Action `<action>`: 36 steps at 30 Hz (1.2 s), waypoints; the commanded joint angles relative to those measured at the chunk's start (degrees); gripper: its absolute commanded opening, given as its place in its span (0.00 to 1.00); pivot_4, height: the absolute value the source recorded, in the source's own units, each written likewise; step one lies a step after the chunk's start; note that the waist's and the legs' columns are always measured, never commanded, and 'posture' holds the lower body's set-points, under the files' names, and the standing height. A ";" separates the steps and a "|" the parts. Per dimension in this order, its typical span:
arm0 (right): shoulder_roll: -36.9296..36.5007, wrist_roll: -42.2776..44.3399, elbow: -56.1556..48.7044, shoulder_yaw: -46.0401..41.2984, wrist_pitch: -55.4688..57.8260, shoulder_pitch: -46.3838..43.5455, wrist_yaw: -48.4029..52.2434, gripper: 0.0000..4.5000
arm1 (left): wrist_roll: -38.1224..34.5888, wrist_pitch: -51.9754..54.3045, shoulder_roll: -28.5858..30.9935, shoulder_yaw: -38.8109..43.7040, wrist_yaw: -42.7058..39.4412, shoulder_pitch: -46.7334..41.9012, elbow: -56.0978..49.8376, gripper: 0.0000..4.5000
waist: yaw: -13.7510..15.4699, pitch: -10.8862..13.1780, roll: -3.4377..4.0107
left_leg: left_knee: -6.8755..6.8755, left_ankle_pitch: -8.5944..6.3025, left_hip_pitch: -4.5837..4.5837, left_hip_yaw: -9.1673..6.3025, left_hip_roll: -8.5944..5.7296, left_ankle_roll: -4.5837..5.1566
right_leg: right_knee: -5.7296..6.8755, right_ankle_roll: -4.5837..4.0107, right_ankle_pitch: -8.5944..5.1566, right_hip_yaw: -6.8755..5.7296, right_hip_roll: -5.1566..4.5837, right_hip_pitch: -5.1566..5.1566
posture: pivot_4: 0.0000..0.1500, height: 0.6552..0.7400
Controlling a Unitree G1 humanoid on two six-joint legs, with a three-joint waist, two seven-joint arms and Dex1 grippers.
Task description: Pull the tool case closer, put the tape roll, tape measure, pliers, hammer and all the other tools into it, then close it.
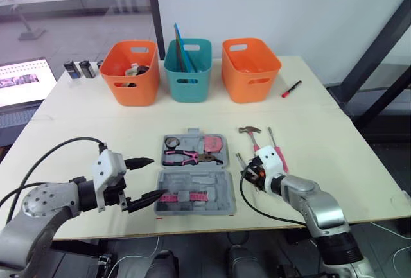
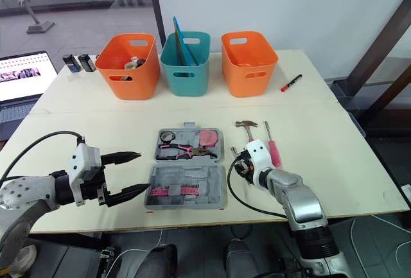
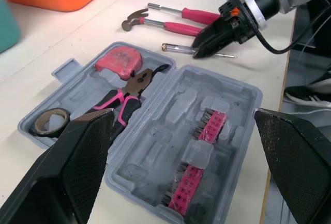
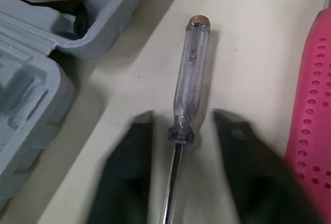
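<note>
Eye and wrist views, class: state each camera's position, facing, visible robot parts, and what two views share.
Left eye view: head, looking down at the tool case; both arms show.
Right eye view: beside it, same scene.
Left wrist view: left gripper, open, faces the case; right gripper beyond.
Right wrist view: right gripper, open, astride the clear screwdriver.
Shared: that screwdriver, both wrist views.

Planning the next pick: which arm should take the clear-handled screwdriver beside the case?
Right. The right gripper straddles the clear-handled screwdriver, jaws open; the left gripper is on the far side of the tool case.
</note>
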 commanded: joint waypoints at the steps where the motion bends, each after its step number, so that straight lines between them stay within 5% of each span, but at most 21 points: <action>1: 0.94 1.30 -2.04 0.28 0.66 0.95 0.07 0.01 | -0.32 -0.39 0.45 1.28 -0.02 0.12 -1.08 1.00 | 0.01 0.00 0.00 | -0.01 0.00 0.00 0.00 0.00 0.00 | 0.00 0.00 0.00 0.00 0.00 0.00 | 1.00 1.00; 9: -0.99 4.22 -7.11 -3.51 5.37 -7.55 0.14 0.01 | -1.40 -0.33 1.36 3.52 -1.71 2.26 -0.40 1.00 | -0.16 0.01 0.02 | 0.02 0.00 -0.01 0.08 0.00 0.00 | 0.01 -0.01 0.01 0.08 0.00 -0.06 | 1.00 1.00; 20: -17.70 -2.84 -4.50 23.67 -0.38 -33.07 26.75 0.01 | -0.76 -0.92 2.58 7.81 -2.36 6.51 -0.41 1.00 | -1.22 0.02 0.02 | -0.16 -0.05 -0.12 0.18 0.00 0.09 | -0.02 0.15 -0.11 0.15 -0.02 -0.26 | 1.00 1.00; 24: -16.64 -9.83 -5.26 33.06 -8.10 -39.77 31.91 0.01 | -1.97 -0.81 1.08 11.20 -1.21 8.95 -0.11 1.00 | -1.25 0.03 0.02 | -0.18 -0.06 -0.14 0.18 0.01 0.11 | 0.02 0.16 -0.11 0.15 0.00 -0.35 | 1.00 1.00; 36: -6.18 -23.60 -0.51 46.85 -2.87 -44.78 32.78 0.01 | -1.09 -2.98 -6.00 15.63 1.43 21.43 -3.74 1.00 | -1.24 -0.01 -0.07 | -0.04 -0.06 -0.14 0.23 0.01 0.08 | 0.02 0.02 -0.03 0.15 -0.07 -0.34 | 1.00 1.00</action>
